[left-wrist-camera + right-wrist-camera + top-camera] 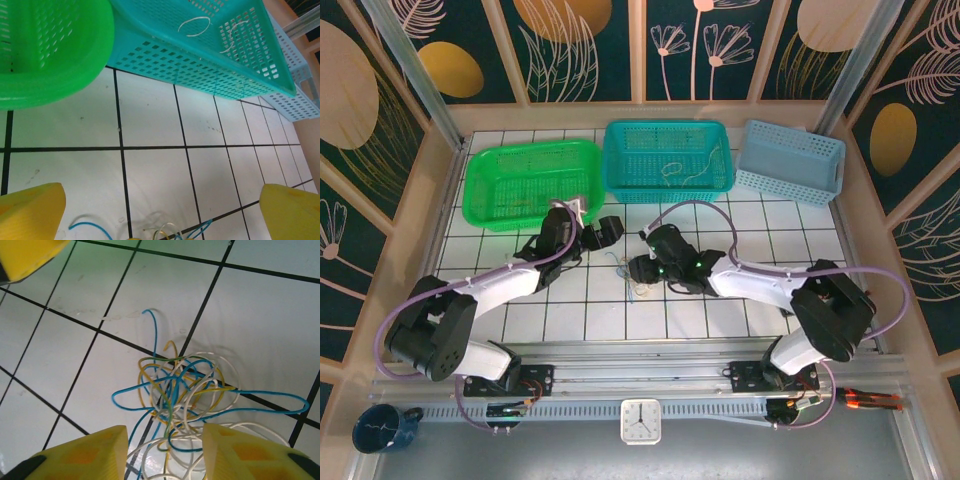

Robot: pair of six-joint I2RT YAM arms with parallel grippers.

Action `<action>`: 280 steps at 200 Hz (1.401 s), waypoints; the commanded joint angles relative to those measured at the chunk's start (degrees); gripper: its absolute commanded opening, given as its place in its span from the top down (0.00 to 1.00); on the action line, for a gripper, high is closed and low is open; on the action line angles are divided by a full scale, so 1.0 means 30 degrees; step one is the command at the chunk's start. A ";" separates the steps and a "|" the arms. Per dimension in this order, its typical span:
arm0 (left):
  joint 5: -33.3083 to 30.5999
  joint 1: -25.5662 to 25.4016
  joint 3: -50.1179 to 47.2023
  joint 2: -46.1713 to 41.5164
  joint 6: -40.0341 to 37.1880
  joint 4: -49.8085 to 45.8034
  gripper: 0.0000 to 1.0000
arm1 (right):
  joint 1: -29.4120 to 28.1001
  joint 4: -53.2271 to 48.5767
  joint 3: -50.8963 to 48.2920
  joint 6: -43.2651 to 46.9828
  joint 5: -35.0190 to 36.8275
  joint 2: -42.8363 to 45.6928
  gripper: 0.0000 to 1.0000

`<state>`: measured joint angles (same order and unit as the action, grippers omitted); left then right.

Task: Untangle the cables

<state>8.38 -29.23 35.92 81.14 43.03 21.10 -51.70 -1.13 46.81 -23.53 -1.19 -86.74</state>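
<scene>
The cables (185,395) lie as one tangle of thin white, yellow and blue wires on the white tiles, small in the top view (634,284). My right gripper (165,455) hangs over the tangle's near side, open, with loose strands lying between its yellow fingers (85,455). It sits at the table's middle (641,256). My left gripper (162,215) is wide open just left of the tangle (603,235); a few wire ends (165,231) show at the bottom edge between its fingers. Some white cables (195,25) lie inside the teal basket (620,165).
Three baskets line the back of the table: green (532,182), teal, and light blue (790,160). In the left wrist view the green basket (50,45) and teal basket (200,65) stand close ahead. A yellow fingertip of the left gripper (25,257) shows beyond the tangle.
</scene>
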 commanded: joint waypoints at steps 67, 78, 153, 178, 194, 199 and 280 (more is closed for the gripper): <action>0.0423 0.0090 0.0093 -0.0085 0.0402 -0.0465 0.01 | 0.2147 0.2484 0.1027 0.0191 -0.0456 -0.2420 0.72; 0.0531 0.0084 0.0140 0.0038 0.0419 -0.0475 0.01 | 0.2835 0.2702 0.1117 -0.0208 -0.0478 -0.2368 0.73; 0.0687 0.0071 -0.0081 0.0058 0.0272 -0.0487 0.01 | 0.2851 0.1618 -0.0350 -0.0128 -0.1492 0.0835 0.53; 0.0751 0.0084 -0.0112 0.0143 0.0226 -0.0426 0.01 | 0.1959 0.0863 -0.1416 -0.0184 -0.1078 0.2298 0.51; 0.0780 0.0077 -0.0101 0.0223 0.0169 -0.0448 0.01 | 0.1119 0.0346 -0.1993 -0.0084 -0.0855 0.3083 0.51; 0.0780 0.0104 -0.0102 0.0200 0.0149 -0.0470 0.01 | 0.0855 0.0177 -0.2154 -0.0053 -0.0743 0.3279 0.51; 0.0760 0.0113 -0.0153 0.0139 0.0136 -0.0470 0.01 | -0.1089 0.0106 -0.4314 0.0547 -0.1185 0.3990 0.55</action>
<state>10.09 -29.23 35.66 81.17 43.62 20.12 -53.78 -0.91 34.96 -23.22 -4.56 -75.11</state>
